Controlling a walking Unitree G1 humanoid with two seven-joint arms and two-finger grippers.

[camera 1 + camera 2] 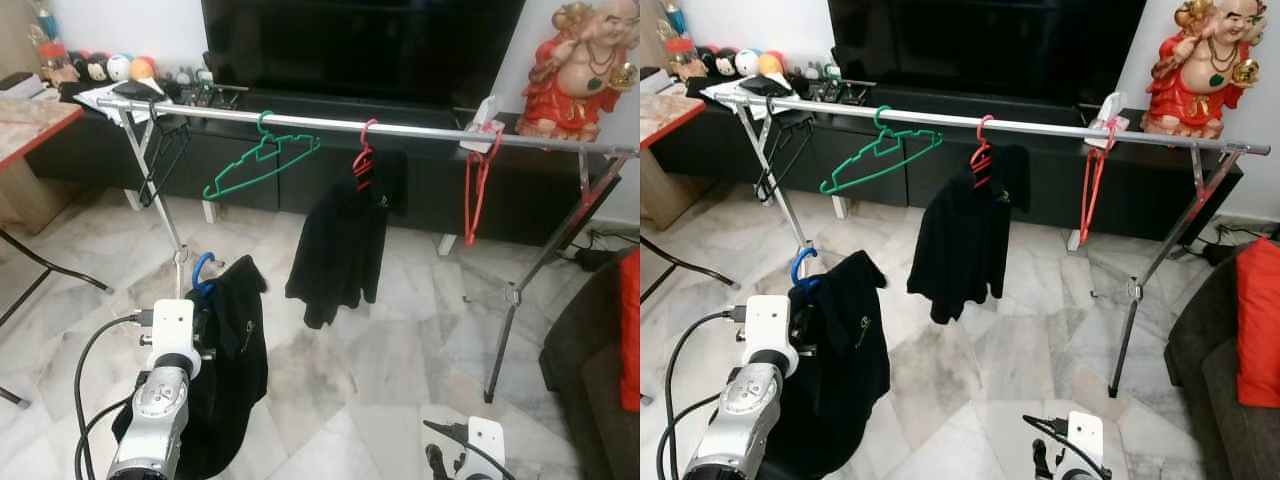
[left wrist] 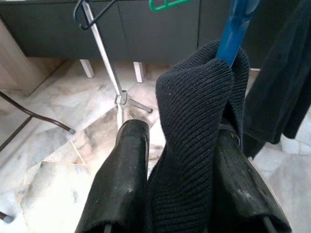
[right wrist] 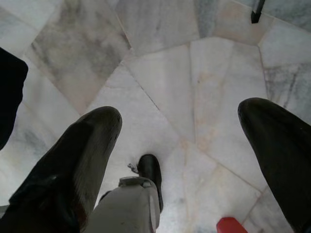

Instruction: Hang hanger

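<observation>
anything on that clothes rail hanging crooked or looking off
The green hanger stands out: it hangs empty on the rail and tilts steeply, its left end dropped well below the right. The red hanger near the right end hangs empty too, turned edge-on. The black garment hangs normally.
</observation>
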